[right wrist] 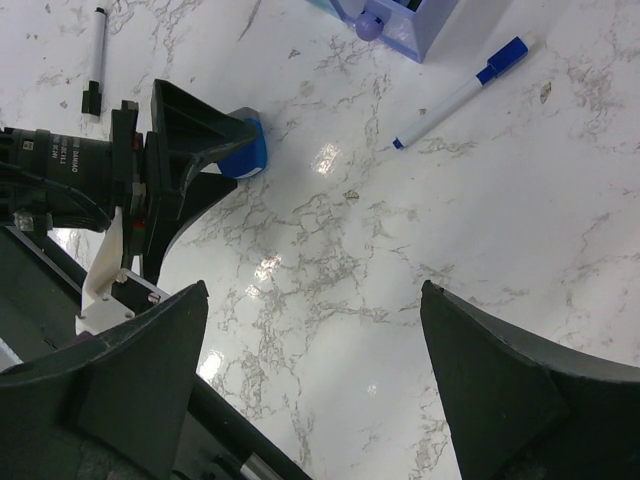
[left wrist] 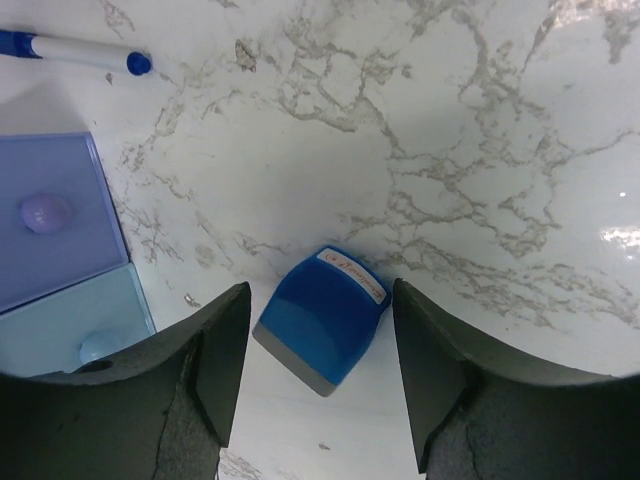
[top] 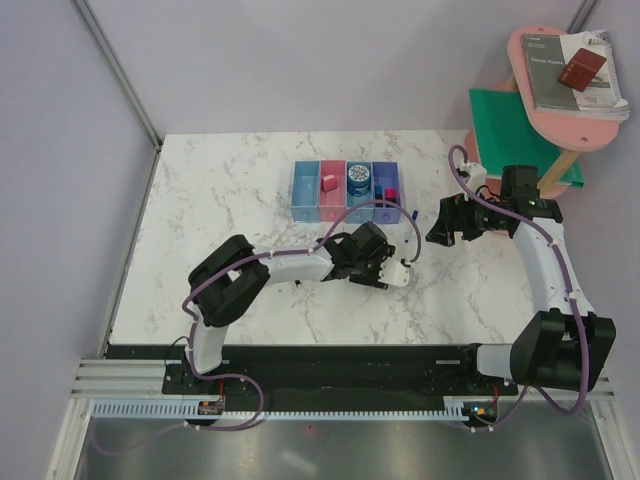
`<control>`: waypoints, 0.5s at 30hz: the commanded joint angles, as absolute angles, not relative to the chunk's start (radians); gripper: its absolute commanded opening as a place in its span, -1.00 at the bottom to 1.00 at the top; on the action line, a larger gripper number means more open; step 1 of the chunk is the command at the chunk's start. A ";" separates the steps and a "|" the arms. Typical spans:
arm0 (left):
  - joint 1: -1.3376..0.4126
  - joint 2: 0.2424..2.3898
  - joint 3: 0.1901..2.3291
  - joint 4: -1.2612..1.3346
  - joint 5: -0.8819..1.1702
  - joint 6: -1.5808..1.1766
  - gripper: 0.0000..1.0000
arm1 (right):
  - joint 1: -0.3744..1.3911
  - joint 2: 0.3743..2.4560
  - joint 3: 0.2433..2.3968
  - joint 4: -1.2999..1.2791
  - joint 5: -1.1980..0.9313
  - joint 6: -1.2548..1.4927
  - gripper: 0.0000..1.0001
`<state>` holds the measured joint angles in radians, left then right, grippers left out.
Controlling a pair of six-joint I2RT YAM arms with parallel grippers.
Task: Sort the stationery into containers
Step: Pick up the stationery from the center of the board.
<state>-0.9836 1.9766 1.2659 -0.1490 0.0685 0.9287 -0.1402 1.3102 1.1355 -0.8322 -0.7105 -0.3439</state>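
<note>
The left gripper (left wrist: 320,295), partly open, straddles a blue rectangular block (left wrist: 322,335) on the marble desk (left wrist: 450,150); the right gripper (right wrist: 312,300) gapes empty.

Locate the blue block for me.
In the left wrist view, the blue block lies on the table between the open fingers of the left gripper, right of the containers.

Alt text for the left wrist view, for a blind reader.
The open left end effector straddles a blue block on the marble table. A purple-blue bin and a light blue bin sit at left; a blue-capped white marker lies top left.
</note>
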 commanded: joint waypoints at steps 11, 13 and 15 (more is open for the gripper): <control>-1.002 2.109 1.396 -0.145 0.029 0.999 0.34 | -0.155 1.285 1.131 -0.842 -0.749 -0.359 0.89; -1.002 2.106 1.440 -0.173 0.058 0.954 0.33 | -0.155 1.282 1.128 -0.845 -0.747 -0.362 0.89; -0.999 2.074 1.448 -0.215 0.083 0.939 0.33 | -0.156 1.279 1.126 -0.848 -0.746 -0.371 0.89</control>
